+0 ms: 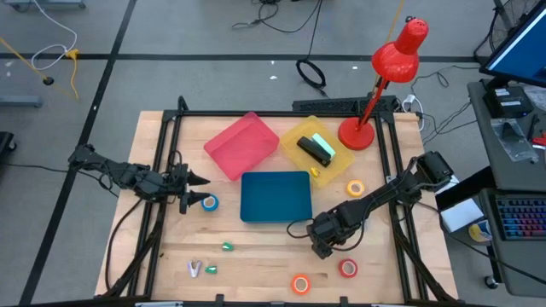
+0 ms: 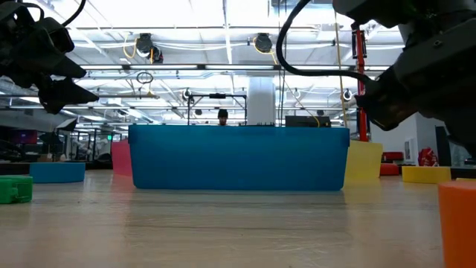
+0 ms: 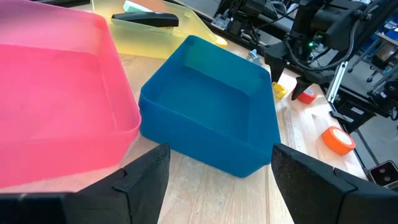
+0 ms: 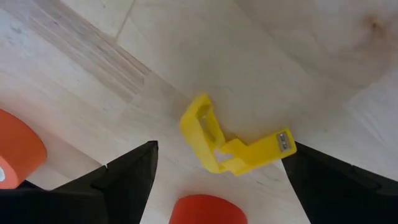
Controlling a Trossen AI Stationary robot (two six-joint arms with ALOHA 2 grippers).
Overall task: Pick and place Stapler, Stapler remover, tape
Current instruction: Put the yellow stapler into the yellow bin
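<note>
The black stapler (image 1: 316, 151) lies in the yellow tray (image 1: 300, 130). A yellow staple remover (image 4: 231, 148) lies flat on the wooden table. My right gripper (image 4: 222, 146) is open above it, fingers pointing down and standing on either side of it, apart from it. My right gripper (image 1: 322, 247) hides it in the high view. An orange tape roll (image 1: 300, 284) and a red one (image 1: 347, 269) lie near the front edge, a yellow one (image 1: 355, 188) right of the blue tray (image 1: 275, 196). My left gripper (image 1: 198, 189) waits open at the left, beside a blue tape roll (image 1: 209, 203).
A pink tray (image 1: 241, 145) stands left of the yellow tray. Two small green pieces (image 1: 228, 246) (image 1: 210, 269) and a pale one (image 1: 195, 269) lie at the front left. A red desk lamp (image 1: 384, 77) stands at the far right corner.
</note>
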